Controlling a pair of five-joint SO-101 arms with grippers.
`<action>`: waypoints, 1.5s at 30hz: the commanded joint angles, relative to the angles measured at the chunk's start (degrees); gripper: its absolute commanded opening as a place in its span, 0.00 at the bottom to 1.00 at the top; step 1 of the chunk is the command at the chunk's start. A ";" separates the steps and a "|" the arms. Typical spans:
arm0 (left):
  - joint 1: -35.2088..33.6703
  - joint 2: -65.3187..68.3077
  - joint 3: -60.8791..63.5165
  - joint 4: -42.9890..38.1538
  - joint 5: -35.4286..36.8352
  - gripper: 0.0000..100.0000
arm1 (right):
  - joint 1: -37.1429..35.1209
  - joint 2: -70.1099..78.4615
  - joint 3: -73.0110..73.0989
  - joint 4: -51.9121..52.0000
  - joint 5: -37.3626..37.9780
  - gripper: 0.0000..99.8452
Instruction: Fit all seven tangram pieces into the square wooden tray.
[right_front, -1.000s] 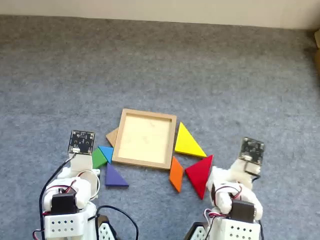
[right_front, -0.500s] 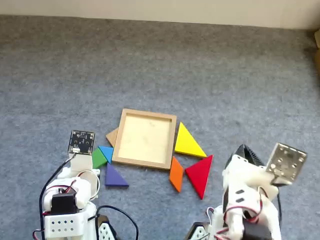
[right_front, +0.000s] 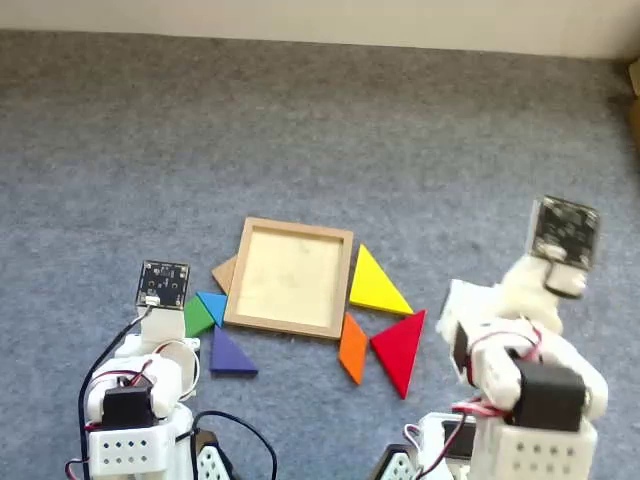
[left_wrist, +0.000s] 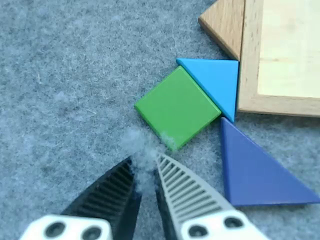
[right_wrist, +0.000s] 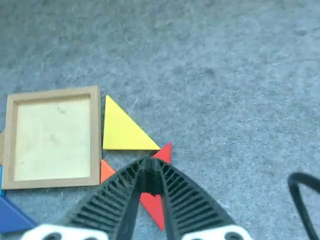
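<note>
Surface: grey felt-like carpet (right_front: 300, 130) covers the table, with a pale strip of wall along the far edge.
Left gripper: the left gripper (left_wrist: 144, 167) has its black and white fingers drawn together, holding no piece. A tuft of grey fluff sits at the tips.
Left arm pose: folded low at the near edge, wrist pointing down at the carpet just short of a corner of the flat green square piece (left_wrist: 177, 107).
Right gripper: the right gripper (right_wrist: 150, 172) is closed tip to tip with nothing in it.
Right arm pose: raised high, wrist tilted forward. In its own view the tips line up over the large red triangle (right_front: 400, 345).
Near the left tips: the green square piece touches the small light-blue triangle (left_wrist: 217, 80); the dark-blue triangle (left_wrist: 255, 172) lies just beside them.
Near the right tips: the orange parallelogram (right_front: 352, 348) lies beside the red triangle, and the large yellow triangle (right_wrist: 122, 131) is just beyond.
Tray: the square wooden tray (right_front: 290, 325) lies flat between the two groups. The light-blue triangle and the plain tan wooden piece (left_wrist: 225, 22) sit against its left rim, the yellow triangle against its right.
Task state: all seven pieces lie outside the tray.
</note>
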 joint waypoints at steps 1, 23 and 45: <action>-0.48 -1.54 1.19 0.35 0.26 0.00 | -8.13 1.80 -3.03 0.40 0.62 0.00; -0.48 -1.54 1.19 0.35 0.26 0.00 | -21.76 2.07 9.27 -15.08 24.70 0.14; -0.48 -1.54 1.19 0.35 0.26 0.00 | -22.02 31.08 0.57 -16.31 20.22 0.16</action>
